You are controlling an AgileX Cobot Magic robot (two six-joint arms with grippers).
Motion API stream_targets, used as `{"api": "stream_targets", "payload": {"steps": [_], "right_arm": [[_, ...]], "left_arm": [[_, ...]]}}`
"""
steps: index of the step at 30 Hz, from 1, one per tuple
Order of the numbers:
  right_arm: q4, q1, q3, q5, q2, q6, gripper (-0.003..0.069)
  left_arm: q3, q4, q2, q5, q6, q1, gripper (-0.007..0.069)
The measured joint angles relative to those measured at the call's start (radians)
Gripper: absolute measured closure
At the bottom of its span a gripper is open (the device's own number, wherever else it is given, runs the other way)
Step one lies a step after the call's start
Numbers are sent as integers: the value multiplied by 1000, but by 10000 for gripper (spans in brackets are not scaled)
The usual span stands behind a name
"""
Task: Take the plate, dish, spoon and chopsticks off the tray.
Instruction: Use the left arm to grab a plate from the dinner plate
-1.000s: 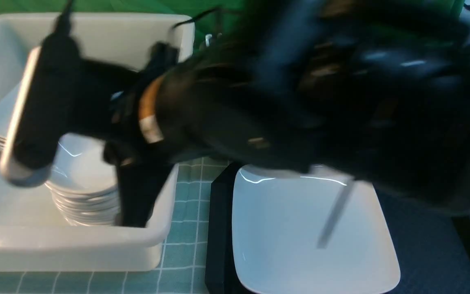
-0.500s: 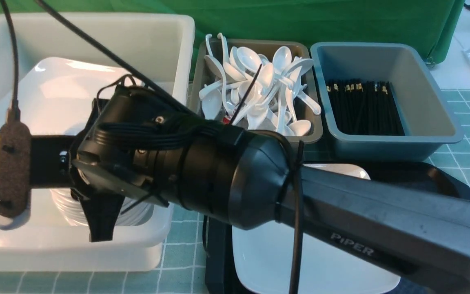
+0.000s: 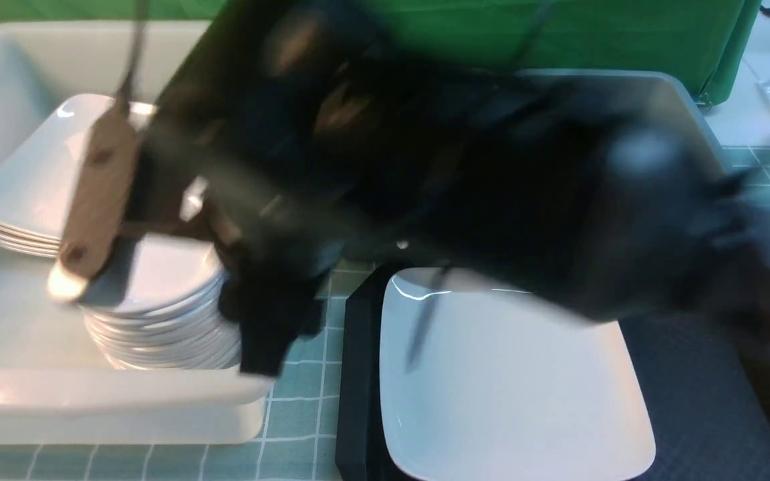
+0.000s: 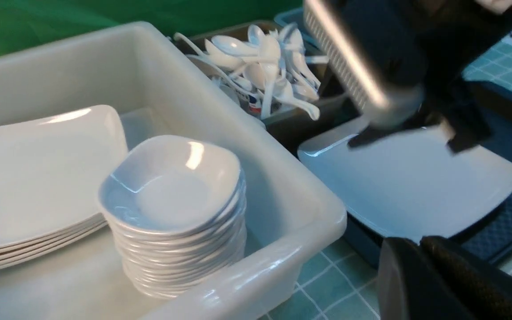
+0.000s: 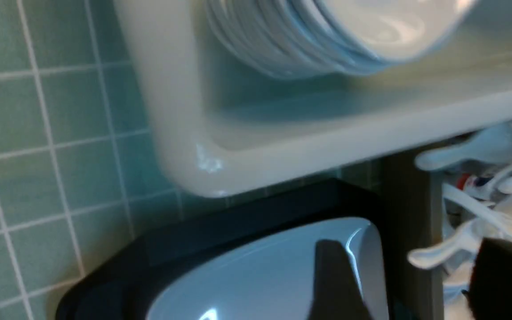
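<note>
Plate (image 3: 512,387) lies flat on the left end of the tray (image 3: 692,401), its left edge close to the tray's left rim and its well bare and glossy. Only 1 large square plate shows on the tray.

Left of the tray on the desk (image 3: 298,394) stands a white tub (image 3: 111,401), just beside the tray's left rim. In the tub's near right corner is a stack of small dishes (image 3: 158,321). A low stack of square plates (image 3: 24,194) sits toward its left wall. Beyond the tray's far left corner, a grey tub (image 4: 282,129) holds a heap of white spoons (image 4: 265,66).

The right arm (image 3: 492,187) crosses the front view as a dark blur over the tub's right wall and the tray's far edge. In its wrist view the right gripper (image 5: 405,244) has its 2 fingers (image 5: 331,280) spread apart with nothing between them. Past them lie the plate's far left corner and the spoon tub. The left gripper (image 4: 411,253) is clenched, its 2 fingers pressed together on nothing, above the desk on the near side of the white tub.
</note>
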Motion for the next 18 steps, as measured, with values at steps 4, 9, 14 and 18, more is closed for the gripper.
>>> {"api": "stream_targets", "payload": {"steps": [4,9,14,18], "right_arm": [[-2,-22,65,1,-120,95,473],[-2,-50,326,1,-360,260,631],[-2,-51,653,0,-659,439,636],[1,-51,859,0,-864,579,636]], "left_arm": [[0,-172,174,-6,203,0,608],[0,-353,403,-21,442,-49,608],[0,-290,611,-105,501,-231,608],[-1,-203,828,-213,536,-384,608]]}}
